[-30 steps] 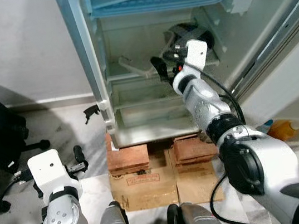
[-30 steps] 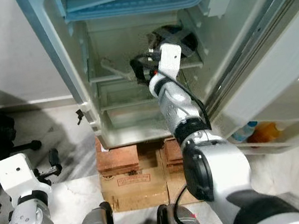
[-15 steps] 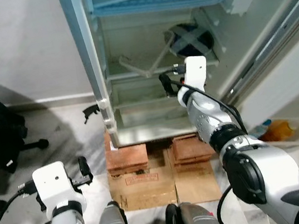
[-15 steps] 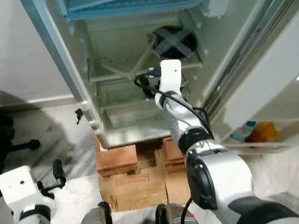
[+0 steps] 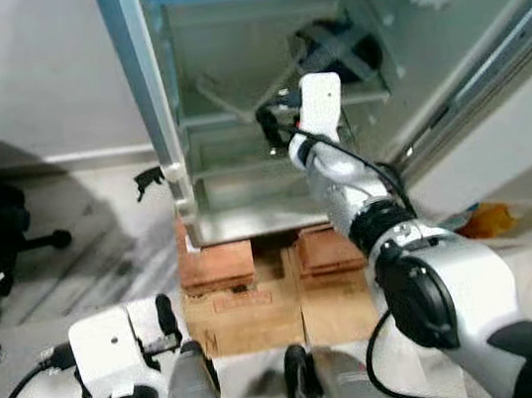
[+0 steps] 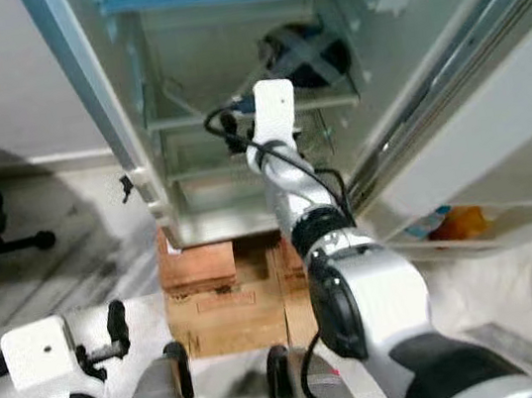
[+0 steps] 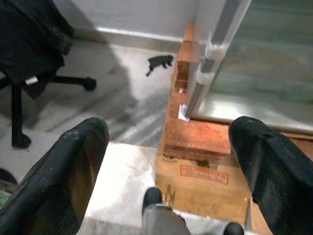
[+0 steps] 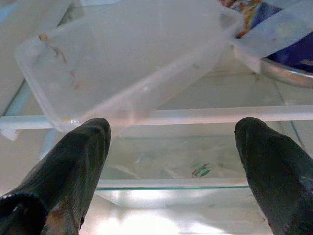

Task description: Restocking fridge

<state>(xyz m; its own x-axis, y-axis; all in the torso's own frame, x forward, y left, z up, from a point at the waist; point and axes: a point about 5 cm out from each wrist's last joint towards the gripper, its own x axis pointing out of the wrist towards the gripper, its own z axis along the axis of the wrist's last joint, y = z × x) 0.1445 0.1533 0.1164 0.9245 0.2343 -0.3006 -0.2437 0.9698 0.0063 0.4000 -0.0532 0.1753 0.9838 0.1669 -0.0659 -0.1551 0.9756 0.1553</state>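
The open fridge (image 5: 229, 84) is seen standing on red bricks (image 5: 218, 264) set over cardboard boxes (image 5: 243, 314). On an upper glass shelf (image 8: 195, 115) a clear plastic tray (image 8: 127, 58) is leaned at a tilt, beside a round dark dish (image 5: 334, 49) crossed with pale tape and partly cut off. The right gripper (image 8: 176, 166) is held in front of that shelf, fingers wide apart and empty. The left gripper (image 7: 168, 166) is kept low over the floor (image 7: 127, 103), likewise spread. A black chair (image 7: 34, 63) is partly cropped.
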